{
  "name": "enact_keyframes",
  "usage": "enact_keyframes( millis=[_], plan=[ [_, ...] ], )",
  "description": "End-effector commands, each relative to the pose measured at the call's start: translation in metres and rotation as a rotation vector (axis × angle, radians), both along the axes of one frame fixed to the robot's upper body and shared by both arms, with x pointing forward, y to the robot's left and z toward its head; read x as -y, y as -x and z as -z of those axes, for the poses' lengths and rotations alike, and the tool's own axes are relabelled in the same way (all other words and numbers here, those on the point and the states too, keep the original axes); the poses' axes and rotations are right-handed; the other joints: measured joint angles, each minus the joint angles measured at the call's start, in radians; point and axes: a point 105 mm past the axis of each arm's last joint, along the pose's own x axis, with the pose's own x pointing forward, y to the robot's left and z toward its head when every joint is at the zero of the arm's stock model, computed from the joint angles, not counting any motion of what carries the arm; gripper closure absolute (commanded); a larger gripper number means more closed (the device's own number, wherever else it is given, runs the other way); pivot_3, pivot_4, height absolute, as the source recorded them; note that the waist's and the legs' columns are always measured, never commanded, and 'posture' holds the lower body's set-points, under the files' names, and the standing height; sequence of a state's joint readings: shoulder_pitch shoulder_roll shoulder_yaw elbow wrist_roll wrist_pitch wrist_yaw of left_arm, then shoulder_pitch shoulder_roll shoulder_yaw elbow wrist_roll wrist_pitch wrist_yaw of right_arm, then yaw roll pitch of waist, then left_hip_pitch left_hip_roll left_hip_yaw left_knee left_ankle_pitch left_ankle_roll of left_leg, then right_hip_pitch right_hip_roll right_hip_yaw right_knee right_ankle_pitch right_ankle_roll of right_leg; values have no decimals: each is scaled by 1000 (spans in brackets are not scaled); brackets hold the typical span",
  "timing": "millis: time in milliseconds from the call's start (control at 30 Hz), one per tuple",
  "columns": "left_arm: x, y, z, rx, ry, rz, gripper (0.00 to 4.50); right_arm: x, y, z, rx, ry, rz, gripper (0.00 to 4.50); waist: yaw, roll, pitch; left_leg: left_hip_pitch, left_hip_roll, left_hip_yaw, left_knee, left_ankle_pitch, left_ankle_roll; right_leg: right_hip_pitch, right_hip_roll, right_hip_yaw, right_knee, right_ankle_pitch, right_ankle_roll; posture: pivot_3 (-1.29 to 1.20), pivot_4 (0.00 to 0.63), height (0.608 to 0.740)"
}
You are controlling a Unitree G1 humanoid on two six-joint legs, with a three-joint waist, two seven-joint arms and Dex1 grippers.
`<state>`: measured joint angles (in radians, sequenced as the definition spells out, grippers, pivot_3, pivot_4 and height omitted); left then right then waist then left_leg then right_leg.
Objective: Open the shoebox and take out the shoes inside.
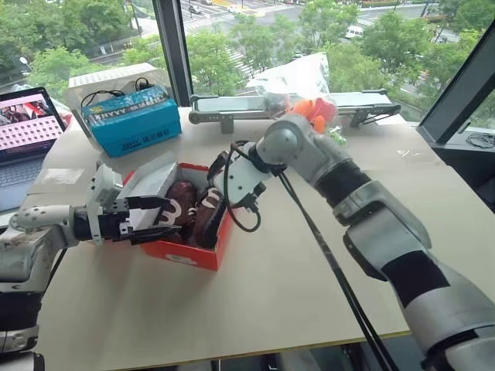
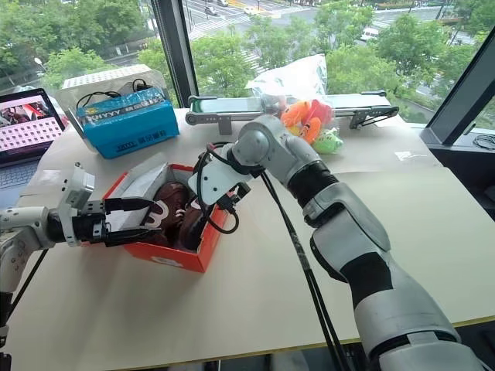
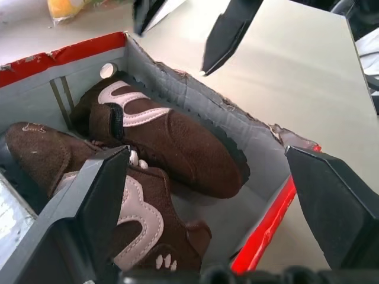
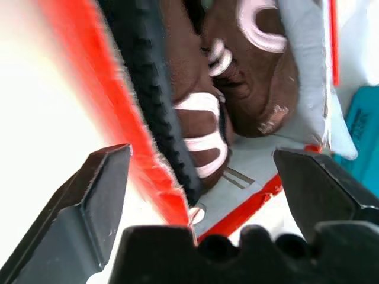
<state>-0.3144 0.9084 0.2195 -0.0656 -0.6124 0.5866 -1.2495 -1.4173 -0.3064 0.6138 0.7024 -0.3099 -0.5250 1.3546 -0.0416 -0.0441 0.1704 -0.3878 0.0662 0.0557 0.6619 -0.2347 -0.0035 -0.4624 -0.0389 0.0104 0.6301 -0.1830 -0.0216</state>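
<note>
The red shoebox point(image 1: 189, 253) stands open on the table, its pale lid point(image 1: 151, 179) tipped up at the far left. Two dark brown shoes point(image 1: 186, 202) with white curved marks lie side by side inside, seen close in the left wrist view point(image 3: 172, 139). My left gripper point(image 1: 158, 218) reaches in from the left over the box's left end, open, with nothing between its fingers point(image 3: 100, 201). My right gripper point(image 1: 219, 210) points down and left over the box's right wall point(image 4: 89, 77), open and empty, straddling that wall and the nearer shoe point(image 4: 195, 118).
A blue box with cables point(image 1: 131, 120) stands behind the shoebox. A laptop point(image 1: 23, 131) sits at the far left. A clear bag of orange and green plush toys point(image 1: 313, 108) and a long grey device point(image 1: 232, 104) lie at the back. Bare table point(image 1: 309, 270) spreads to the right.
</note>
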Motion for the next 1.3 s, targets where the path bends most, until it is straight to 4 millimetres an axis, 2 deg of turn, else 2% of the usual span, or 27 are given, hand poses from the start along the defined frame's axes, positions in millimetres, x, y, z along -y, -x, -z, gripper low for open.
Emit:
enact_keyframes(
  millis=[33, 100, 200, 400, 433, 533, 600, 900, 967, 1100, 1167, 1300],
  plan=[
    [1, 2, -14, 52, -4, 9, 0, -13, 15, -12, 11, -30, -58, 33, -1, 0, 0, 0, 0, 0, 0, 0, 0, 0, 0, 0, 0, 0, 0, 0, 150, 740],
    [2, 2, -15, 54, -4, 10, 0, -22, 18, -8, 9, -37, -69, 33, -3, 0, 0, 1, 0, 0, 0, 0, 0, 0, 0, 0, 1, 0, 0, 0, 150, 740],
    [2, 3, -16, 54, -5, 11, 0, -37, 11, 0, 22, -69, -43, 33, -4, 0, 0, 2, 0, 0, 0, 0, 0, 0, 0, 0, 2, 0, 0, 0, 150, 740],
    [1, 5, -17, 53, -10, 6, 0, -46, 2, -7, 43, -106, -11, 33, 2, 0, 0, 2, 0, 0, 0, 0, -1, 0, 0, 0, 2, 0, 0, 0, 150, 740],
    [1, 5, -17, 54, -10, 5, 0, -47, 3, -4, 40, -100, -15, 33, 1, 0, 0, 1, 0, 0, 0, 0, -1, 0, 0, 0, 2, 0, 0, 0, 150, 740],
    [0, 6, -18, 56, -10, -4, 0, -46, 10, 26, 2, -38, -57, 33, 0, 0, 0, 1, 0, 0, 0, 0, -1, 0, 0, 0, 1, 0, -1, 0, 150, 740],
    [-1, 7, -17, 55, -10, -6, 0, -45, 15, 37, -22, -12, -78, 33, -1, 0, 0, 0, 0, 0, 0, 0, -1, 0, 0, 0, 0, 1, -2, 0, 150, 740],
    [-1, 9, -16, 56, -7, -12, 0, -43, 20, 58, -41, 42, -104, 33, -3, -1, -1, 6, 0, 1, 0, 0, -1, 4, 0, 1, 2, -2, 3, 0, 150, 740],
    [-1, 10, -16, 53, -6, -10, 0, -43, 18, 53, -31, 35, -98, 33, -4, -1, -1, 10, 0, 1, 0, 0, -1, 5, 0, 1, 3, -2, 3, 0, 150, 740],
    [0, 10, -14, 45, -2, -4, 0, -43, 15, 27, 14, 10, -94, 33, -4, -1, -1, 12, 0, 2, 0, 0, -1, 5, 0, 2, 6, -3, 3, 0, 150, 740],
    [0, 9, -14, 46, 3, -4, 0, -43, 15, 21, 32, 7, -99, 33, -3, -1, -1, 11, 0, 2, 0, 0, -1, 5, 0, 3, 7, -3, 2, 0, 150, 740],
    [3, 8, -13, 44, 7, 5, 0, -49, 22, 6, 42, -23, -126, 33, -3, -1, -1, 10, 0, 2, 0, 0, -1, 3, 0, 3, 8, -4, 1, 0, 150, 740]
  ],
)
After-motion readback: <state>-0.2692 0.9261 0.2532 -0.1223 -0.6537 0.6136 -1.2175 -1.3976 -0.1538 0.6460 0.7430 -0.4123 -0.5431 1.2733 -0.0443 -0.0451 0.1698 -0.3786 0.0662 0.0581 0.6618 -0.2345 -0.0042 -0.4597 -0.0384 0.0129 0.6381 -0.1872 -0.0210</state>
